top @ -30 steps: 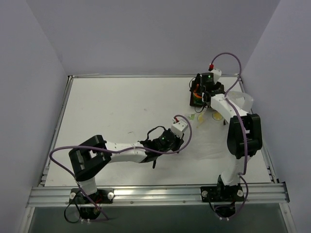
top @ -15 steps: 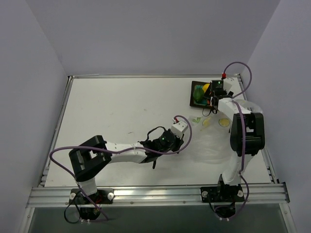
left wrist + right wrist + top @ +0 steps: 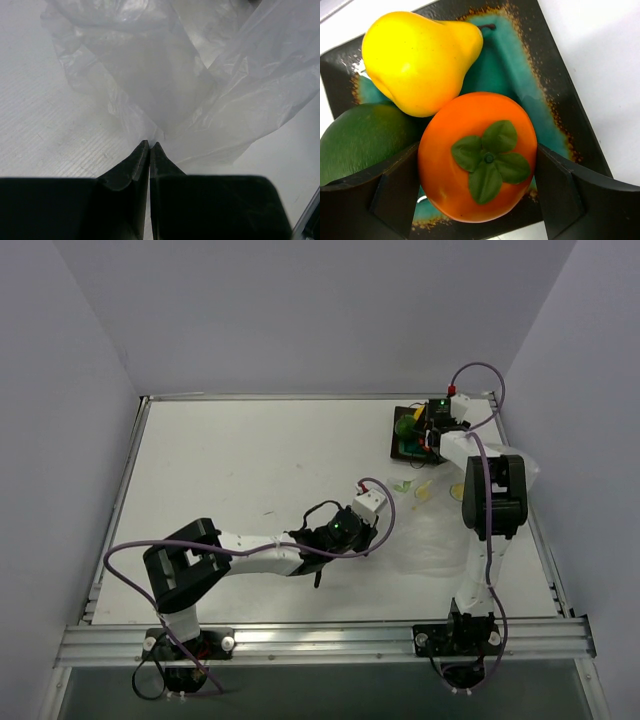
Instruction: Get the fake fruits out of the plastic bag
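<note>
Right arm had shifted slightly above the tray (image 3: 560,115) at the bench (image 3: 250,460) far-right corner. Right end effector (image 3: 477,165) gripped orange persimmon (image 3: 470,125) beside yellow pear (image 3: 415,60) and green fruit (image 3: 360,140). Left end effector (image 3: 150,147) was closed, pinching the plastic bag (image 3: 200,100). Placing step, by the look of it; next move likely calls for release.

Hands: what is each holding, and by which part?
Left hand pinches a fold of the plastic bag; right hand clasps the orange fruit by its sides.

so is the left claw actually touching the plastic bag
Touching. The left wrist view shows the left claw shut, with the plastic bag film gathered into a pinch right at its tips.
</note>
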Motion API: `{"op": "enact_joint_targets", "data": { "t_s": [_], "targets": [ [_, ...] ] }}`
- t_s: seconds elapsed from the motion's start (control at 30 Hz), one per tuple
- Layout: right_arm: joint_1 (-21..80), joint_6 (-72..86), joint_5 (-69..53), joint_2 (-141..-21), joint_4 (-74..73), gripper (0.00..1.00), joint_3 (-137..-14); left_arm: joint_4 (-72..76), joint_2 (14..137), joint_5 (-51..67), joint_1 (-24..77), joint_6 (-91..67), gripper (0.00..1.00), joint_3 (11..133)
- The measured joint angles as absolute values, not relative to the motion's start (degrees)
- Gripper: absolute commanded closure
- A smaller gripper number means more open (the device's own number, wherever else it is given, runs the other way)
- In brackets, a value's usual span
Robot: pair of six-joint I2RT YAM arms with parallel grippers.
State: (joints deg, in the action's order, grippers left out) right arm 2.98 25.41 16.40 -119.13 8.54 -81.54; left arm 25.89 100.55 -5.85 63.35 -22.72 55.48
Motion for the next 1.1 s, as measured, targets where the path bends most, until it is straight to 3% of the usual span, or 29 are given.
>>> {"op": "enact_joint_targets", "data": {
  "t_s": [0.23, 0.53, 0.6, 0.73, 0.8, 0.97, 1.1],
  "targets": [
    [2.96, 25.74, 15.59, -119.68, 8.82, 0.15, -83.18, 25.89, 100.71, -5.85, 63.35, -22.74, 0.98, 55.48],
    [2.96, 26.83, 15.22, -110.67, 8.05, 0.04, -76.34, 25.91, 100.75, -5.69, 63.35, -22.76, 0.98, 55.48],
    [2.9, 26.98, 15.07, -107.33, 7.92, 0.07, -75.24, 25.91, 100.75, -5.58, 63.35, -22.76, 0.98, 55.48],
    [2.66, 27.62, 14.52, -97.17, 7.92, 0.28, -70.59, 25.96, 100.75, -5.5, 63.35, -22.76, 0.98, 55.48],
    [2.66, 28.03, 14.24, -90.65, 7.79, 0.34, -66.48, 25.98, 100.75, -5.39, 63.35, -22.79, 0.98, 55.48],
    [4.23, 29.5, 14.22, -71.0, 5.76, 0.72, -53.32, 26.02, 100.75, -5.26, 63.64, -22.83, 0.98, 55.48],
    [6.52, 32.77, 14.57, -59.48, 2.68, 0.78, -43.72, 26.02, 100.75, -5.02, 64.25, -22.94, 0.98, 55.48]
  ]
}}
